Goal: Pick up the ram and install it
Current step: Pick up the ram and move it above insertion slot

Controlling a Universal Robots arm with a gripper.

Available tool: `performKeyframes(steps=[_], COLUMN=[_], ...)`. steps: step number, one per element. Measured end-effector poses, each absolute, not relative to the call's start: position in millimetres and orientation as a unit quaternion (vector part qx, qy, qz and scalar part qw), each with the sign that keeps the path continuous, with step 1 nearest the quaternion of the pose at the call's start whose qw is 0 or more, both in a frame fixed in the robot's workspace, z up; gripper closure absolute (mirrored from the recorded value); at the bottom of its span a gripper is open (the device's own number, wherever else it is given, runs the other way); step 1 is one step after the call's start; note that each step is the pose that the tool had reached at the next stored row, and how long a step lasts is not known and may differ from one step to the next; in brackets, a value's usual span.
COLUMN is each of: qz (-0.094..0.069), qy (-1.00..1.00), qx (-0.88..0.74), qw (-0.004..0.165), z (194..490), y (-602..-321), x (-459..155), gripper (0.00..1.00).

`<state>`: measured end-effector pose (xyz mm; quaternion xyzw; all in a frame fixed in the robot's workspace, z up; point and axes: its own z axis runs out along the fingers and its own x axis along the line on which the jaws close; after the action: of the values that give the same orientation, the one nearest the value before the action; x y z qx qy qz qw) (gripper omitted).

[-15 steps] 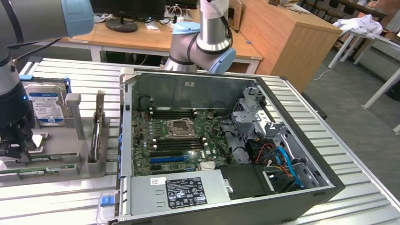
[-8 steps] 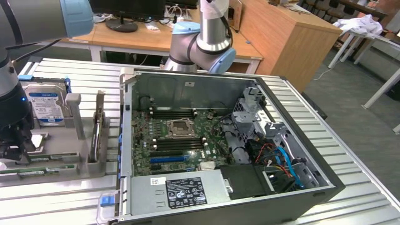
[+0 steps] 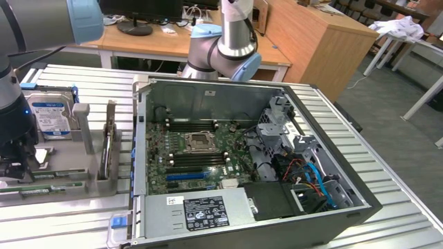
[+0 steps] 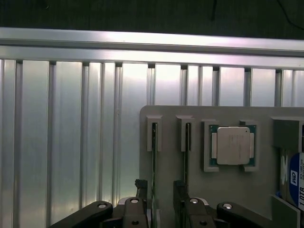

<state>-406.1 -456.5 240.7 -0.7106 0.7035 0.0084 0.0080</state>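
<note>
The ram [image 4: 153, 156] stands on edge in its slotted holder [image 4: 190, 116], letting the open pincer [image 4: 159, 186] straddle it, a finger each side.

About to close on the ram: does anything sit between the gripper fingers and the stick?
Nothing visible does. The open gripper straddles the ram, which stands on edge in its holder, a jaw on each side.

Alu table [image 4: 71, 123] glossy, grey holder [image 4: 169, 159] matt plastic
</note>
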Motion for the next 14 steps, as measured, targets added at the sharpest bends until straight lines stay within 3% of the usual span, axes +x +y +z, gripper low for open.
performKeyframes(steps=[14], qz=[0.008], qy=[0.704], qx=[-0.711], qw=[0.008], z=[230], y=[-457], x=[-406], gripper=[0.64])
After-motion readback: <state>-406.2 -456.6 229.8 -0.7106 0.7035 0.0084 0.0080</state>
